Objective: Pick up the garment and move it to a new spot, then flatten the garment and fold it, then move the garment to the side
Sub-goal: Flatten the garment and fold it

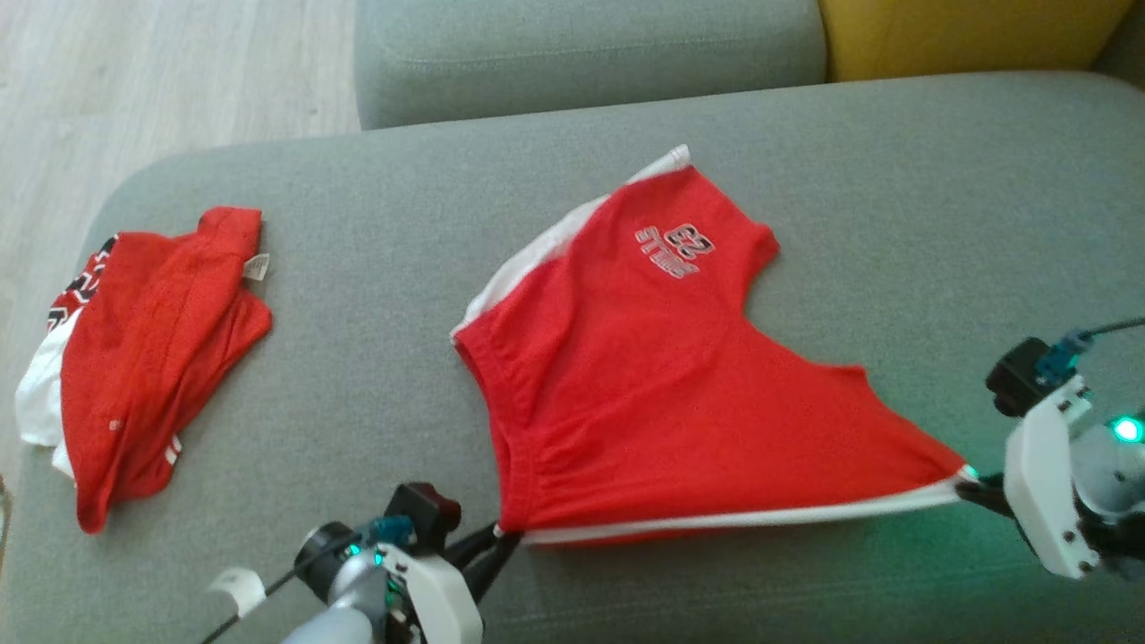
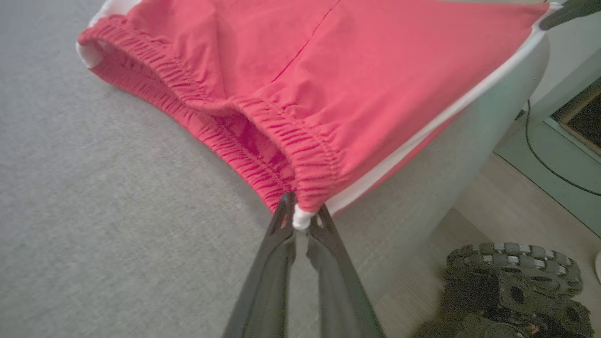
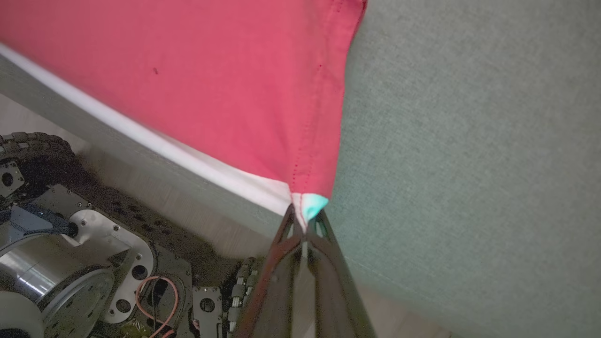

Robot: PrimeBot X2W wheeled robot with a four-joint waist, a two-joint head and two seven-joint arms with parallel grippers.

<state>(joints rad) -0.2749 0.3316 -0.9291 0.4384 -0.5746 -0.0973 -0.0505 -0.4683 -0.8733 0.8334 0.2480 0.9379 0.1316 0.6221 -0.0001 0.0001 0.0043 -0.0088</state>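
The garment [image 1: 644, 376], a pair of red shorts with white side stripes, is spread over the middle of the grey sofa seat [image 1: 376, 358], reaching from near the seat's far edge to its front edge. The seat runs the full width of the head view, with a grey back cushion [image 1: 581, 54] along its far edge and a yellow cushion [image 1: 957, 36] at the far right corner. Pale wood floor [image 1: 134, 72] lies beyond the seat's left end.

The shorts' elastic waistband faces the seat's left end and gapes open in the left wrist view. One white stripe is pulled taut along the front edge. A printed logo [image 1: 669, 250] sits on the leg farthest from that edge.

A second red garment [image 1: 152, 358], rumpled, with white and black parts, rests near the seat's left end, well apart from the shorts. A small white tag [image 1: 257, 266] shows at its far side.

The robot's wheeled base [image 3: 70, 244] shows below the seat's front edge in the right wrist view.

The left gripper [image 2: 300, 218] is at the front edge, its fingers pinched on the white waistband corner. The right gripper [image 3: 305, 220], further right along that edge, is clamped on the hem corner where the white stripe ends.
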